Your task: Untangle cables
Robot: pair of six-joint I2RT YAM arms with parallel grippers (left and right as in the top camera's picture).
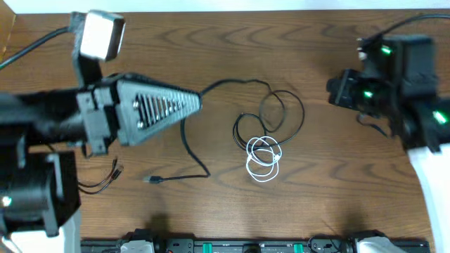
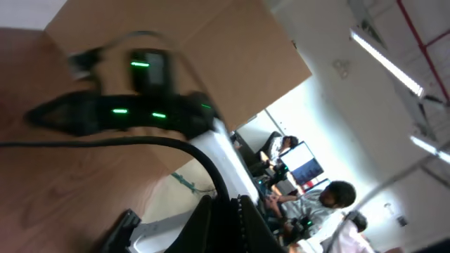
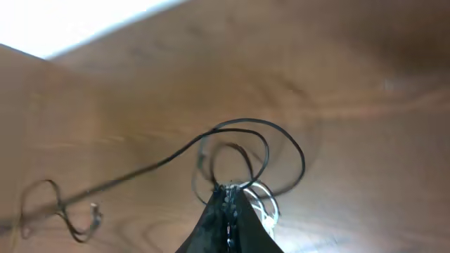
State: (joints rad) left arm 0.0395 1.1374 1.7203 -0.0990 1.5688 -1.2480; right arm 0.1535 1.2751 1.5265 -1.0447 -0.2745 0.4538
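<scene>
The cables lie mid-table. A thin black cable [image 1: 275,111] forms loose loops, and a small white cable [image 1: 264,159] is coiled at their near side, overlapping them. One black strand runs left into my left gripper [image 1: 200,100], which is shut on it. From there the strand drops to a small plug [image 1: 151,180]. In the left wrist view the black cable [image 2: 176,145] curves into the closed left gripper [image 2: 228,200]. My right gripper [image 1: 332,90] hangs right of the loops, apart from them. In its wrist view the right gripper [image 3: 228,188] is shut on nothing, with the black loops [image 3: 281,140] and white coil [image 3: 266,202] beyond.
A short dark lead with small plugs [image 1: 109,176] lies at the left by the left arm's base. Thicker black cords run from both arms. Equipment lines the table's front edge [image 1: 232,246]. A pale wall or edge [image 3: 63,28] lies beyond the table's far side.
</scene>
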